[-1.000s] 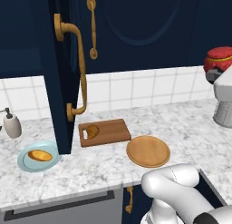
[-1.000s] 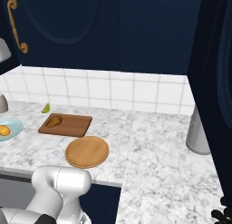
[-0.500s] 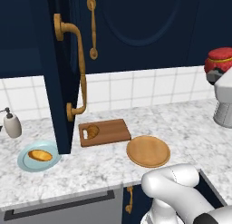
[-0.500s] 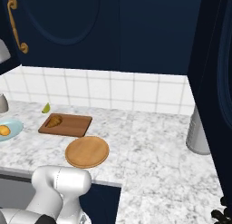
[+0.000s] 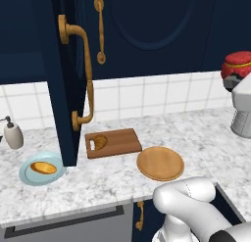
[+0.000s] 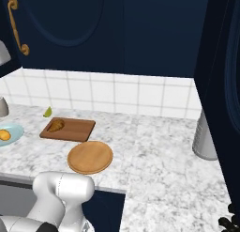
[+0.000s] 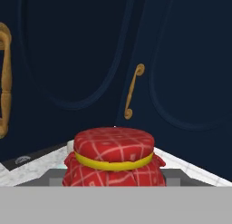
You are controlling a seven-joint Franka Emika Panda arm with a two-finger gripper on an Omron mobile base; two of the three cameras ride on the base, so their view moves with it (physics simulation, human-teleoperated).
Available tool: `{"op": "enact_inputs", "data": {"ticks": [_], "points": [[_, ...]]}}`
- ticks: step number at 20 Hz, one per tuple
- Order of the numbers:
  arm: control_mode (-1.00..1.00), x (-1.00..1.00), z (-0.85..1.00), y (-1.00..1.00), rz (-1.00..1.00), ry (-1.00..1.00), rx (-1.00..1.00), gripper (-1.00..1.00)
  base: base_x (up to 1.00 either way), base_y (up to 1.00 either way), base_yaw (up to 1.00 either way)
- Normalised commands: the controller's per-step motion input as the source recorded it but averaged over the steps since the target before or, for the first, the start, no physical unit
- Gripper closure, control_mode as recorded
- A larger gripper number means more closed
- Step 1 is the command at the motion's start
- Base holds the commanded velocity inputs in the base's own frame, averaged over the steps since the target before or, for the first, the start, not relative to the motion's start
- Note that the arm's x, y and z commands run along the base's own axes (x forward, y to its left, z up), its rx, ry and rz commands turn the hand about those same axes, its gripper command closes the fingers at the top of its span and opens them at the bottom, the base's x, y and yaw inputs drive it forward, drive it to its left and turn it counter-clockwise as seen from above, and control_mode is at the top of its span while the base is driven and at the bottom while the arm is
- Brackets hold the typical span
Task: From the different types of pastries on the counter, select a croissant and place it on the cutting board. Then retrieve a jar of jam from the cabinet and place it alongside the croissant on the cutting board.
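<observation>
Our hand (image 7: 114,184) is clamped on the jar of jam (image 7: 113,157), which sits right in front of the hand camera between the two finger tips, its red checked lid and yellow band upright and level. In the left base view we see the same jar (image 5: 238,69) held high at the right edge, well above the tabletop (image 5: 206,133) and level with the lower edge of the cabinet (image 5: 147,30). The croissant (image 5: 100,141) already lies on the cutting board (image 5: 120,140), toward the end with the handle slot, so we judge the first half of the task done and the second half to be in its carrying stage. The other pastry, the smooth orange bun (image 5: 43,167), rests on a pale blue plate (image 5: 29,176) to the left, beyond the open cabinet door (image 5: 63,104), and a round wooden plate (image 5: 160,162) lies just beside the board on its right. Next we need to swing the jar left and down across the round plate, keep it upright, and set it on the bare part of the board beside the croissant without nudging the pastry or catching the open door. Compared with the frames a second ago, we find almost nothing changed: the jar hangs at the same spot at the right edge, the grip looks unchanged, and board, plates and pastries have not shifted.
</observation>
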Motion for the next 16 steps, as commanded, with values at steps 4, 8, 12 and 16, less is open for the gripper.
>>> {"op": "enact_inputs", "data": {"ticks": [4,8,12,16], "points": [[-1.0,0.0,0.0,0.0,0.0,0.0,0.0,1.0,0.0,0.0,0.0],[-1.0,-0.65,-0.49,-0.13,-0.05,0.01,0.0,1.0,0.0,0.0,0.0],[-1.0,-0.1,-1.0,0.0,-0.09,0.41,-0.12,1.0,0.0,0.0,0.0],[-1.0,0.55,-1.0,-0.22,-0.08,0.19,-0.08,1.0,0.0,0.0,0.0]]}}
